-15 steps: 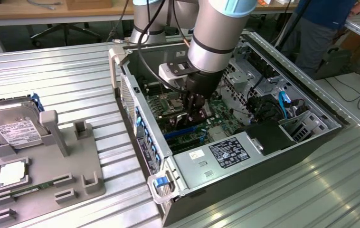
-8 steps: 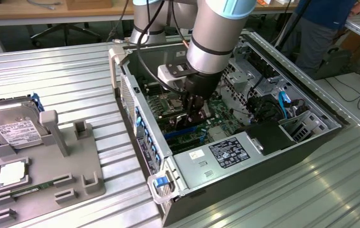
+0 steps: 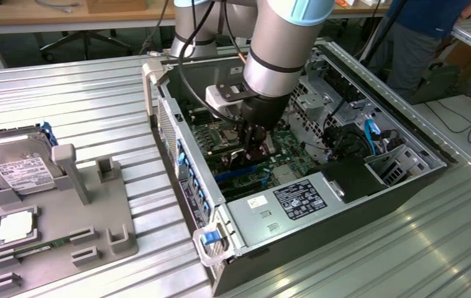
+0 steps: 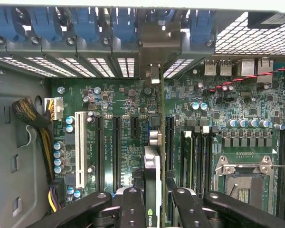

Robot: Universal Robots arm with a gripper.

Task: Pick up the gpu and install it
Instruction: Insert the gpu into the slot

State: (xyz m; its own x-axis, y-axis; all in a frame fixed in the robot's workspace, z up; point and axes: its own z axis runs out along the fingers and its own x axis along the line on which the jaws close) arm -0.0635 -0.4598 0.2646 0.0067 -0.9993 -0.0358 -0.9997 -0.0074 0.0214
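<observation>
The gpu (image 4: 153,178) stands edge-on between my fingers, a thin dark card with a green logo on its near end. Its metal bracket (image 4: 154,45) reaches the rear slot openings of the computer case (image 3: 244,245). My gripper (image 4: 157,209) is shut on the card and holds it just over the green motherboard (image 4: 123,99), in line with the slot beside the black expansion slots (image 4: 117,147). In the exterior view my gripper (image 3: 252,139) reaches down into the open case with the gpu (image 3: 259,154) low between its fingers.
A bundle of yellow and black cables (image 4: 33,123) and the CPU socket (image 4: 244,175) flank the slots. At the exterior view's left, a grey fixture (image 3: 94,217) holds a hard drive (image 3: 16,167) and a memory stick (image 3: 36,247). A person (image 3: 422,37) stands behind the case.
</observation>
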